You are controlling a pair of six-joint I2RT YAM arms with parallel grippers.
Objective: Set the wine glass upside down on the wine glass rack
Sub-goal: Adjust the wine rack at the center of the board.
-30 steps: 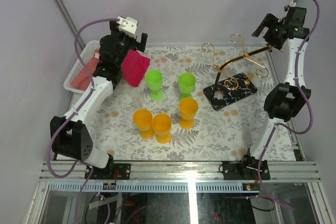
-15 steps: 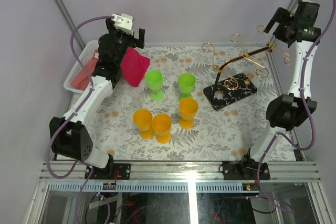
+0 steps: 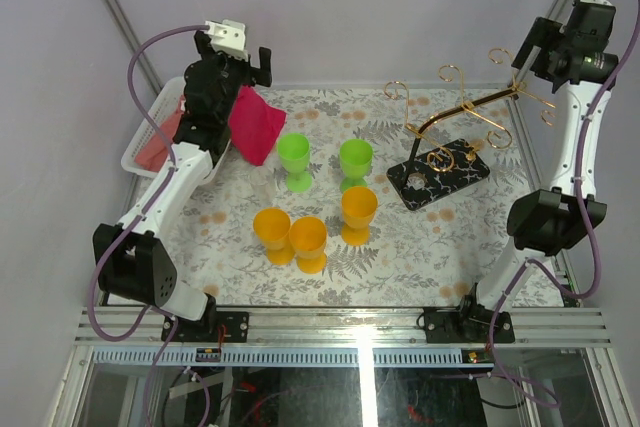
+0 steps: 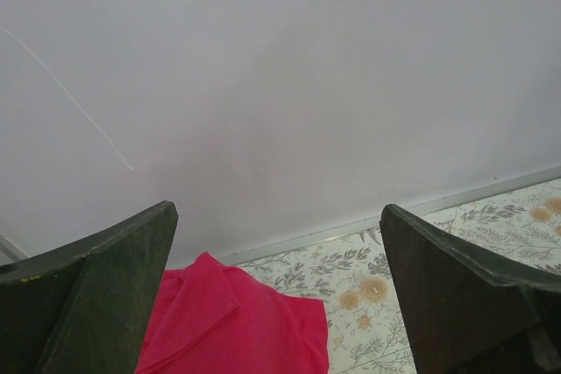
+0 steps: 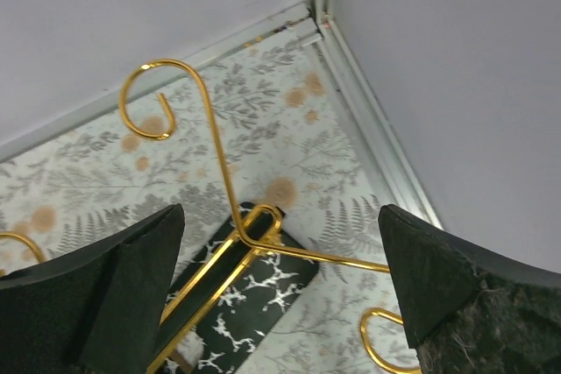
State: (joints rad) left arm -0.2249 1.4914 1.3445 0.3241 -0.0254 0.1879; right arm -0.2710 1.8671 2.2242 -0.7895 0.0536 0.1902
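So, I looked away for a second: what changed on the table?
The right claw rose and swung toward the far right corner, over the wine glass rack; the left claw edged up and left. Both are open, holding nothing. The goblets and rack stayed put.

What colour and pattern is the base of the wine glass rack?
The base is black with white veins, clearest in the right wrist view.
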